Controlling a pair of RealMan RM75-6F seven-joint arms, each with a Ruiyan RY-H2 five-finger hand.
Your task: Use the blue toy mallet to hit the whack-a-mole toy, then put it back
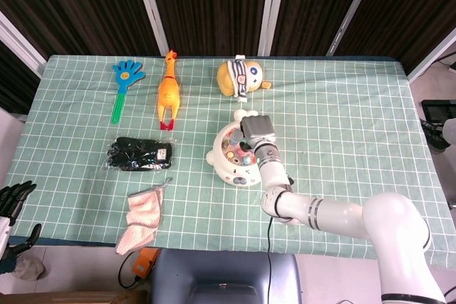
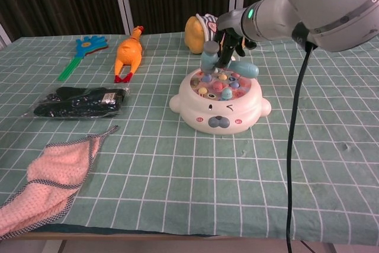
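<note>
While the right hand [image 2: 230, 45] has its fingers closed round the handle of the blue mallet [image 2: 224, 63], the mallet's head hangs just above the far side of the whack-a-mole toy [image 2: 220, 103], which sits on the green checked counter [image 2: 177, 164]. Just beyond the toy lies a yellow plush doll [image 1: 241, 77]. Further left of the toy are a rubber chicken [image 1: 168, 92], a hand clapper [image 1: 124, 85], a black packet [image 1: 140, 154] and a pink cloth [image 1: 144, 210]. Well left of the toy, at the counter's edge, the left hand [image 1: 13, 203] holds nothing; its fingers are spread wide.
</note>
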